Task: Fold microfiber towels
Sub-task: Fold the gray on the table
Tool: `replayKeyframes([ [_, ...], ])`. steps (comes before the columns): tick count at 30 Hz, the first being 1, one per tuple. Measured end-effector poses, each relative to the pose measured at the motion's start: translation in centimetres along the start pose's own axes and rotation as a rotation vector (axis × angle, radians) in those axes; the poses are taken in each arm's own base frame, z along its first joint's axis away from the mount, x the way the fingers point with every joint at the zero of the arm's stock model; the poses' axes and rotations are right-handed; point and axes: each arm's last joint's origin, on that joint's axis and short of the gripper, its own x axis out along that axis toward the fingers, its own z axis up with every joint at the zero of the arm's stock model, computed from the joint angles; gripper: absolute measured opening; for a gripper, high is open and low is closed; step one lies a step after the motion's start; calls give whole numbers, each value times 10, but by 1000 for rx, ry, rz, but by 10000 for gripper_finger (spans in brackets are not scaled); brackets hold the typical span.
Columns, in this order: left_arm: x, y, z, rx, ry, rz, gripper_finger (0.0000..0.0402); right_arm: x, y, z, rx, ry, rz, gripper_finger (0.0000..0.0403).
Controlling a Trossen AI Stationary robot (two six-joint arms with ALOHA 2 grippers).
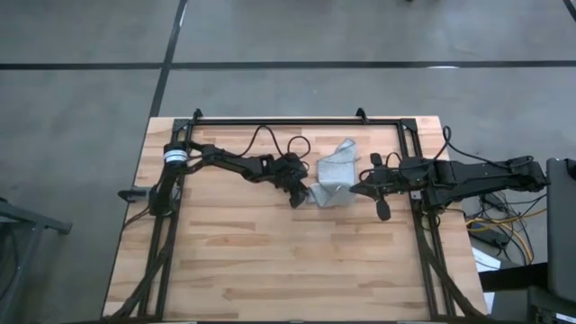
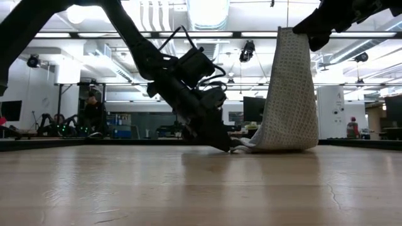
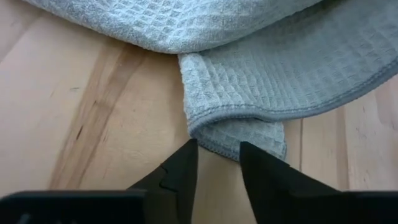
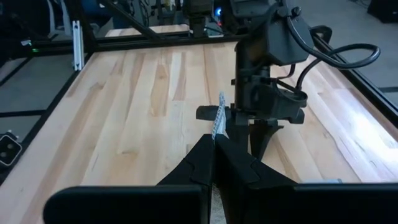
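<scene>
The light grey-blue microfiber towel (image 1: pixel 335 173) stands draped near the table's middle. Its top is held up and its lower part (image 2: pixel 282 141) rests bunched on the wood. My right gripper (image 2: pixel 308 37) is above it, shut on its top. My left gripper (image 3: pixel 217 158) is low at the table on the towel's left. It is open, and its fingertips stand at either side of a folded lower corner (image 3: pixel 242 137) that lies on the wood. In the high view the left gripper (image 1: pixel 304 196) sits at the towel's near-left end and the right gripper (image 1: pixel 360 187) at its right side. My left gripper has its fingertips (image 3: pixel 189 152) at the hemmed edge of the folded corner; whether they touch it I cannot tell. My right gripper pinches the towel's top edge (image 4: pixel 217 121) between its two shut fingers, coming from the table's right. The cloth hangs below the fingers, widening downward, with its lower end on the table.
A black frame rail (image 1: pixel 297 120) runs along the table's far edge, with side rails (image 1: pixel 423 243) running toward the near edge. Bare wood (image 1: pixel 288 270) fills the near half. The left arm (image 4: pixel 267 93) stands right before the right gripper.
</scene>
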Motion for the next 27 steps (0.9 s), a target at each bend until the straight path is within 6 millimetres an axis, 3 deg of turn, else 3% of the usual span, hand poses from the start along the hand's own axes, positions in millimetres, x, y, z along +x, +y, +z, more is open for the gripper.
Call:
replayKeyframes([
  [7,0,1,1,-48,-35,87,66,0,0,0,2,-1,0,8],
  [12,-1,5,2,-80,-15,7,69,0,0,0,1,0,0,8],
  [21,-1,4,4,135,-33,9,76,0,0,0,-15,0,0,8],
  [27,-2,4,8,163,-51,11,82,0,0,0,-15,1,0,8],
])
